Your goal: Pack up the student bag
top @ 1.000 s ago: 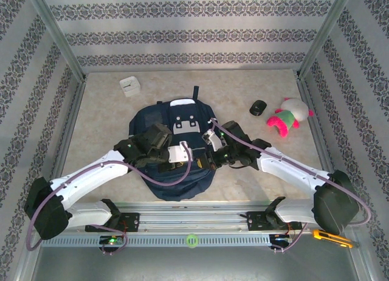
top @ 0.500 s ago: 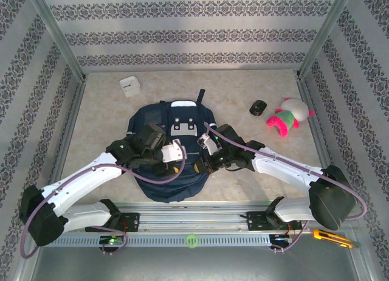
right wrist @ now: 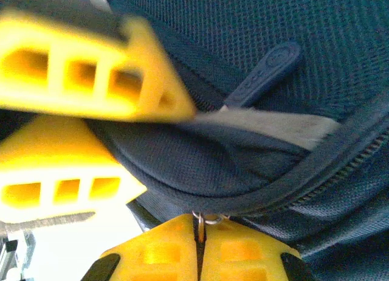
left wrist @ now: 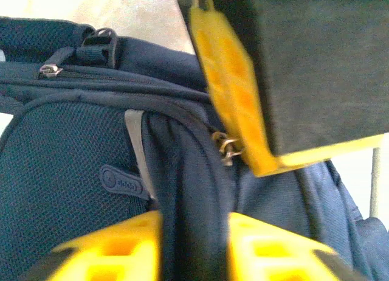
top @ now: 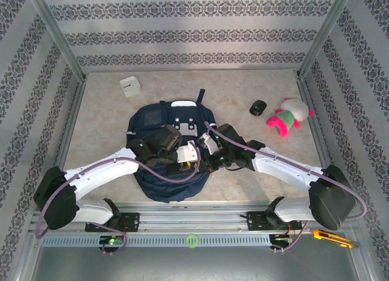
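The right tool is shut tight, its two yellow fingers pressed together on the small metal zipper pull at the curved zip line. Just beside it the left tool stands narrow, pinching an upright fold of navy fabric next to the same zip. Both grips are on the student bag, which lies front face up in the middle of the worktop, its top end away from the arm bases. The bag looks soft and limp. Its mesh-textured cloth wrinkles and lifts under the pinch rather than holding shape, so it probably gives little resistance and may slide on the smooth surface. It seems light and not fragile. The sensible holds are the ones in use: the pull to run the zip, and a pinch of cloth close beside it to brace against. A computer mouse and a plush toy lie well apart to the right.
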Motion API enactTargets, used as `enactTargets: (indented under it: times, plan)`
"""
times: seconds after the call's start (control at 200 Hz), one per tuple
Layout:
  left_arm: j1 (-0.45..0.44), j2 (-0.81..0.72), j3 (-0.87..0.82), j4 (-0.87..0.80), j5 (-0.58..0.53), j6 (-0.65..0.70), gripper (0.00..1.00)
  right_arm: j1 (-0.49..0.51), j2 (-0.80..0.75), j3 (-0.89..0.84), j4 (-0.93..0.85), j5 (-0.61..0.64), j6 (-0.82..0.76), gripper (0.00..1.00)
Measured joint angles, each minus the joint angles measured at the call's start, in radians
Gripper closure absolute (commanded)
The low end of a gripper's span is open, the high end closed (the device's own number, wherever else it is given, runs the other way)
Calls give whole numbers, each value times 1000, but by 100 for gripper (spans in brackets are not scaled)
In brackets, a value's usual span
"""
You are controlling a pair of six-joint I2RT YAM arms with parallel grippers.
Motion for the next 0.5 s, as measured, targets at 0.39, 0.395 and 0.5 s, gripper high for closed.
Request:
enactTargets:
  times: [0.39, 0.395, 0.5]
  plan:
    - [17, -123, -79, 51, 47, 84, 100, -176, -14, -15, 24, -124, -50, 100]
    - [17, -123, -80, 51, 47, 84, 100, -177, -13, -15, 24, -125, -50, 100]
    - [17, -129, -83, 50, 58, 88, 100, -193, 35, 2, 35, -135, -57, 100]
